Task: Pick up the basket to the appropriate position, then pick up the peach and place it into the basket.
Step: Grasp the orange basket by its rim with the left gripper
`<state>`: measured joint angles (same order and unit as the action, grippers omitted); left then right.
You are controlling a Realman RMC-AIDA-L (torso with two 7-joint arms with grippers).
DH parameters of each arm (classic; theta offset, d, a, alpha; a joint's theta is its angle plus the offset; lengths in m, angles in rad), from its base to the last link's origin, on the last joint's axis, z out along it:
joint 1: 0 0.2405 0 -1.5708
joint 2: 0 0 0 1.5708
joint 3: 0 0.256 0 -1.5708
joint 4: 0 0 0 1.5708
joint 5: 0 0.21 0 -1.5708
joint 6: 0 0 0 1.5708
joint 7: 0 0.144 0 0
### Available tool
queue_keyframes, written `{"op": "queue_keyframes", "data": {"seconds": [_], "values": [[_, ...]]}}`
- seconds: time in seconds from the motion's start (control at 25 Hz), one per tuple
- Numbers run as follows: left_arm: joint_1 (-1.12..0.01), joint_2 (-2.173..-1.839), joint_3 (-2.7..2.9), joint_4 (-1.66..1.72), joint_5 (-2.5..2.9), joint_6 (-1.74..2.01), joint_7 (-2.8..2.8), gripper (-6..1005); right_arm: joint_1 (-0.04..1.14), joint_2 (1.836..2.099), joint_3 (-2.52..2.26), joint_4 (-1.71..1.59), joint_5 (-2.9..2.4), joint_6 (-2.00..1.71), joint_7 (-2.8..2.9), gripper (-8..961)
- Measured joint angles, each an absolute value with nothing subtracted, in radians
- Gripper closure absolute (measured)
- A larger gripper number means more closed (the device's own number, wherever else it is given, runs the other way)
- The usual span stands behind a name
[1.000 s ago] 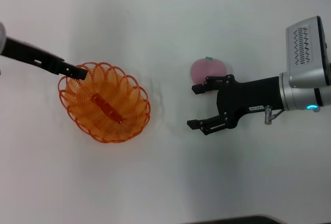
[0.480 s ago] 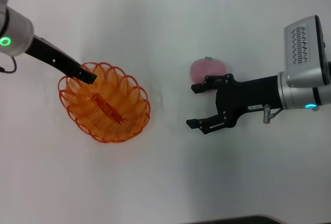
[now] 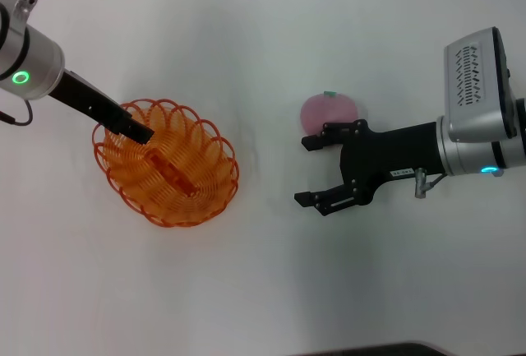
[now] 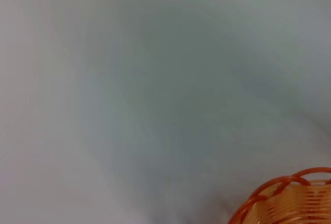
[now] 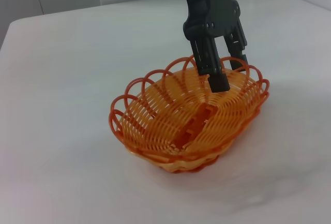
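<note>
The basket (image 3: pixel 166 164) sits on the white table (image 3: pixel 263 290), on the robot's left side. Nothing in it but its own flat orange centre strip, running along the long axis. It's an oval of looped orange plastic wire w/ a scalloped rim, sides slanting outward, much wider than the peach. From the right wrist view the basket (image 5: pixel 189 115) reads shallow, loops standing up all round the edge, resting flat on the table. Left wrist view catches only a corner of rim loops (image 4: pixel 289 195), rest is bare tabletop.

Left gripper (image 5: pixel 222 69) is at the basket's far-left rim: its fingers straddle the rim loops, one dark finger (image 5: pixel 212 66) inside the bowl, the other outside the wire, w/ a gap between them, so spread, not clamped on the rim. In the head view the left gripper (image 3: pixel 136 131) comes in slanting from the upper left.

Right gripper (image 3: pixel 311 170) lies out on the table's right side, fingers wide apart, holding nothing.

Farther back, the peach (image 3: pixel 329 113): small, round, pink, tiny green stub on top, sitting on the table just behind the right gripper's far finger (image 3: pixel 316 141), near touching, well apart from the basket.
</note>
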<state>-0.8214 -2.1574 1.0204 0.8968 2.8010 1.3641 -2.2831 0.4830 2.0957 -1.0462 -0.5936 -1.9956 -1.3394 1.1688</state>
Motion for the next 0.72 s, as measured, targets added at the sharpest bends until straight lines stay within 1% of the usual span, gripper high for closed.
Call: {"op": "queue_keyframes", "data": {"seconds": [0.28, 0.4, 0.6, 0.72], "values": [[-0.825, -2.159, 1.036, 0.896, 2.802, 1.371, -2.287, 237, 0.485, 2.095, -1.046, -0.590, -1.996, -1.339, 1.169, 14], [-0.825, -2.159, 1.036, 0.898, 2.803, 1.366, -2.289, 453, 0.486, 2.094, -1.046, -0.585, -1.996, -1.338, 1.169, 14], [-0.826, -2.160, 1.038, 0.899, 2.803, 1.365, -2.298, 693, 0.487, 2.093, -1.046, -0.585, -1.996, -1.335, 1.169, 14], [-0.827, -2.160, 1.038, 0.899, 2.803, 1.365, -2.298, 784, 0.486, 2.094, -1.046, -0.584, -1.996, -1.334, 1.169, 14]]}}
